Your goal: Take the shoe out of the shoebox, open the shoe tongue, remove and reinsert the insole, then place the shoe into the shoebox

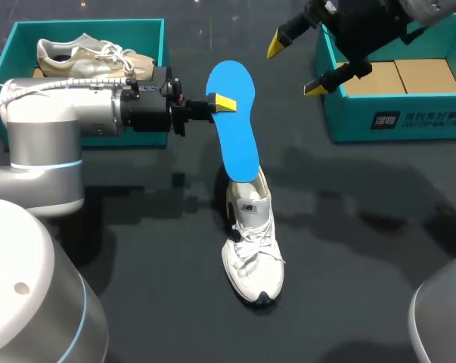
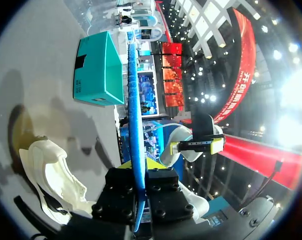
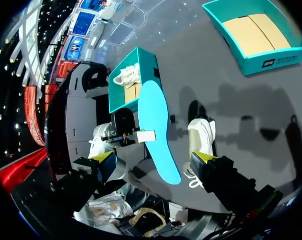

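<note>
The blue insole (image 1: 235, 121) hangs upright in mid-air, and my left gripper (image 1: 224, 103) is shut on its edge near the wide end. Its narrow end points down at the heel opening of the white shoe (image 1: 254, 242), which stands on the table. In the left wrist view the insole (image 2: 133, 125) shows edge-on between the fingers, with the shoe (image 2: 50, 175) below it. My right gripper (image 1: 296, 64) hovers open and empty by the right shoebox (image 1: 409, 121). From the right wrist, the insole (image 3: 156, 130) lies ahead of the open right gripper (image 3: 153, 159), with the shoe (image 3: 201, 137) beside it.
A teal shoebox (image 1: 91, 24) at the back left holds a second, beige shoe (image 1: 91, 57). The right shoebox has only a cardboard floor (image 1: 405, 76). Dark bare table lies around the white shoe.
</note>
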{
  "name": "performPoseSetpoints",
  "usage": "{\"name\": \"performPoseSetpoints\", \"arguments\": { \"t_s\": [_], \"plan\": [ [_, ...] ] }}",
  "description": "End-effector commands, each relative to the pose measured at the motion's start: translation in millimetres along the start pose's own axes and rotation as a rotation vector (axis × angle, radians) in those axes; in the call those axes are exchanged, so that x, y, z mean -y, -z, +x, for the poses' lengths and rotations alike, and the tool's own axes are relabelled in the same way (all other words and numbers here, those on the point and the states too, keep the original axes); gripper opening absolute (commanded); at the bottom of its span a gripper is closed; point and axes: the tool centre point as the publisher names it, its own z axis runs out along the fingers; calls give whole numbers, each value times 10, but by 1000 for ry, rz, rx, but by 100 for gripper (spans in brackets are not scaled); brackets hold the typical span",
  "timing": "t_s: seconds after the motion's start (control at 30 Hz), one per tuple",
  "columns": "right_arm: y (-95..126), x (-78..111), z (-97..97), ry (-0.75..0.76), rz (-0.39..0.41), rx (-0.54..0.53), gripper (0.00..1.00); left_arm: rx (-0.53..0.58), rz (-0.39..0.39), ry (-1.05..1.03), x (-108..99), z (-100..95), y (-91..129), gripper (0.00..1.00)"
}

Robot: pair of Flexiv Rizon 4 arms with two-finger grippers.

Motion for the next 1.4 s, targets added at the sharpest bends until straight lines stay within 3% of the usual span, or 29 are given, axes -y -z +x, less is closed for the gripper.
{"name": "performPoseSetpoints", "arguments": {
  "t_s": [0.03,0.73,1.17,1.4],
  "plan": [
    [-22,47,-102,-3,-13,-450,100,0,1,-1,-6,-7,-8,0],
    [-147,82,-182,-32,-21,-533,100,-4,0,-14,-9,-3,-2,0],
    [-191,114,-188,-40,-22,-553,100,-4,71,-346,54,111,84,0],
    [-201,133,-194,-48,-24,-569,100,3,113,-676,117,211,136,0]
  ]
}}
